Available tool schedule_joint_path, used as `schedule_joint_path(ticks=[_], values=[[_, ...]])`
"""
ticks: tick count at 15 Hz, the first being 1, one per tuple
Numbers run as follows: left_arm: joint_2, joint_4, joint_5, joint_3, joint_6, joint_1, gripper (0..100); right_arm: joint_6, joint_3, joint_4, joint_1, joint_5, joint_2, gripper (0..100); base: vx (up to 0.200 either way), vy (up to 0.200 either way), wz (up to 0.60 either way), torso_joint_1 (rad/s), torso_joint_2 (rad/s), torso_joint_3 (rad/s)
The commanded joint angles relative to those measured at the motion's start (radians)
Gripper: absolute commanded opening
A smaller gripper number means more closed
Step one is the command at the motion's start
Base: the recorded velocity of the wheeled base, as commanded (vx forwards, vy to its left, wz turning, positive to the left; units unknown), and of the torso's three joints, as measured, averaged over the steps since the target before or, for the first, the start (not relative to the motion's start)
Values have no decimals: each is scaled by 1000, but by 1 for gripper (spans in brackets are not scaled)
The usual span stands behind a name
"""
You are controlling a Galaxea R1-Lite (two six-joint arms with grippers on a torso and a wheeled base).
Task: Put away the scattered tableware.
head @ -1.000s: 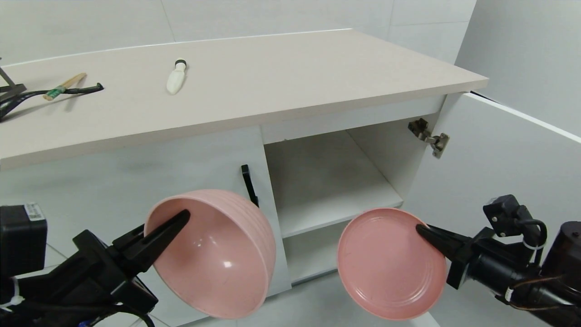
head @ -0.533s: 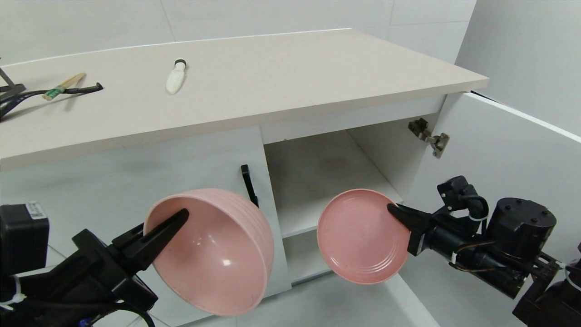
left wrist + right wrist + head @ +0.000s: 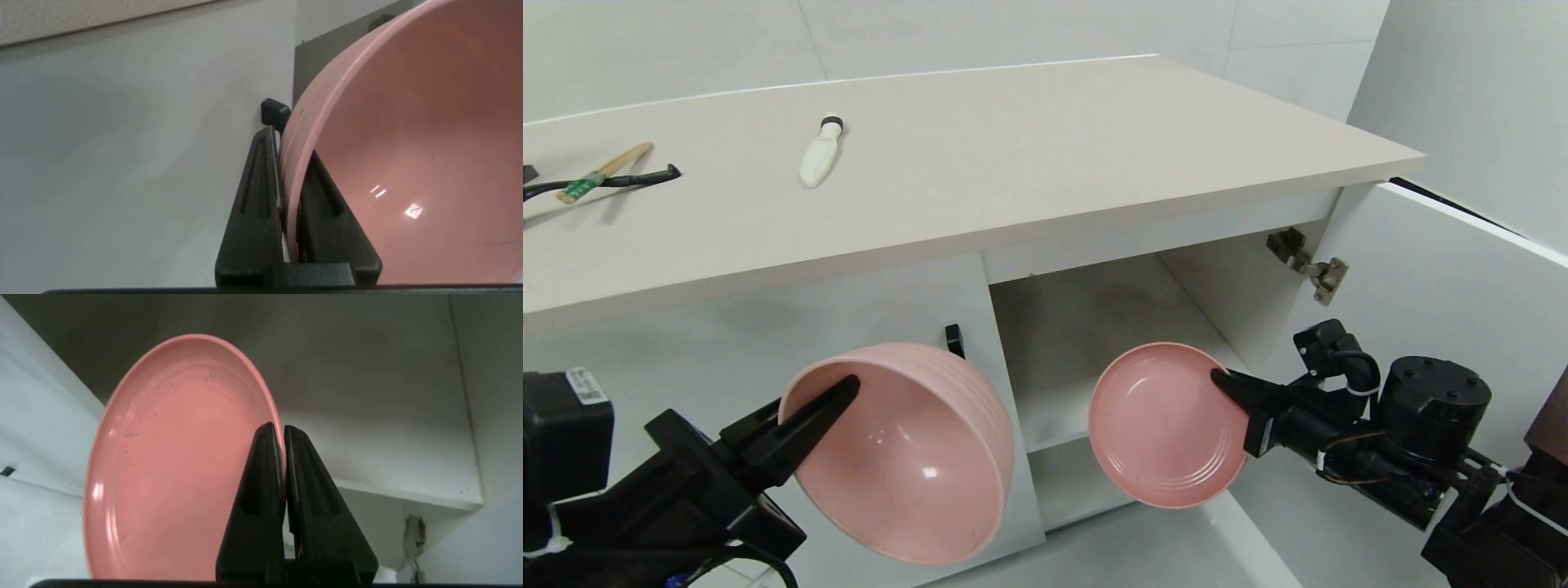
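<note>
At the lower left of the head view, your left end effector is clenched on the rim of the pink bowl, one finger inside and one outside, holding it tilted in front of the closed cabinet door. At the lower right, your right end effector pinches the edge of the pink plate. The plate hangs on edge before the open cabinet's shelf, beneath the worktop.

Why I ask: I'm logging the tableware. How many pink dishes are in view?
2. The left gripper holds a pink bowl before the closed door; the right gripper holds a pink plate before the open cabinet, whose inside is partly hidden.
</note>
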Motion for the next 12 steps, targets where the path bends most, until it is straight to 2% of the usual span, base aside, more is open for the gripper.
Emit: schedule_joint_path(ticks=[1, 6, 9, 12], values=[[4, -1, 0, 0, 3, 0, 0, 11, -2, -1, -1, 0, 0, 0, 0, 0, 0, 0, 0, 0], [-2, -1, 0, 0, 3, 0, 0, 46, -48, -1, -1, 0, 40, 0, 0, 0, 0, 0, 0, 0], [-63, 88, 0, 0, 3, 0, 0, 106, -101, -1, -15, -6, 98, 0, 0, 0, 0, 0, 0, 0], [-169, 225, 0, 0, 1, 0, 0, 115, -184, -1, -38, -14, 180, 0, 0, 0, 0, 0, 0, 0]])
